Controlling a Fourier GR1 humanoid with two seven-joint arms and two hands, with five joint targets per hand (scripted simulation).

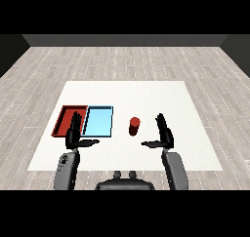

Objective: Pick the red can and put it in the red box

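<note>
A red can [134, 126] stands upright on the white table [146, 94], just right of the trays. The red tray [66, 120] lies at the left, with the light blue tray [99, 121] touching its right side. My right hand [165, 133] is open, fingers straight up and thumb pointing left, a short way right of the can and slightly nearer to me. My left hand [74, 133] is open too, raised over the near edge between the two trays, covering part of the red tray's near right corner. Neither hand touches the can.
Both trays look bare inside. The table's white top stretches wide behind and to the right of the can. Grey wood floor surrounds the table.
</note>
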